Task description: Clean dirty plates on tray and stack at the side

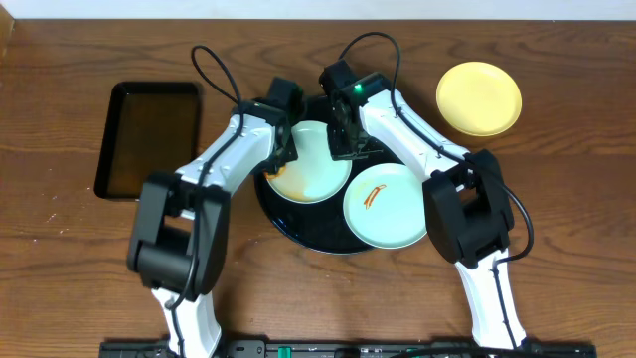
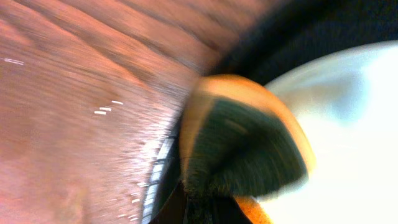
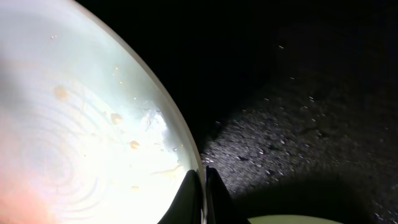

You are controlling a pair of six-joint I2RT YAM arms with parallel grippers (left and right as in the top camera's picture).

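Observation:
The round black tray (image 1: 298,234) holds two mint plates. The left plate (image 1: 316,164) has an orange-brown smear near its lower left rim. The right plate (image 1: 390,207) has an orange streak. The yellow plate (image 1: 479,97) lies on the table at the upper right, off the tray. My left gripper (image 1: 281,159) is shut on an orange and dark green sponge (image 2: 242,143), pressed at the left plate's edge (image 2: 348,112). My right gripper (image 3: 204,186) is shut on the left plate's rim (image 3: 81,124), over the tray (image 3: 298,93).
A smaller rectangular black tray (image 1: 149,139) lies on the wooden table at the left. Both arms reach over the round tray's upper half. The second mint plate's edge (image 3: 292,219) shows at the bottom of the right wrist view.

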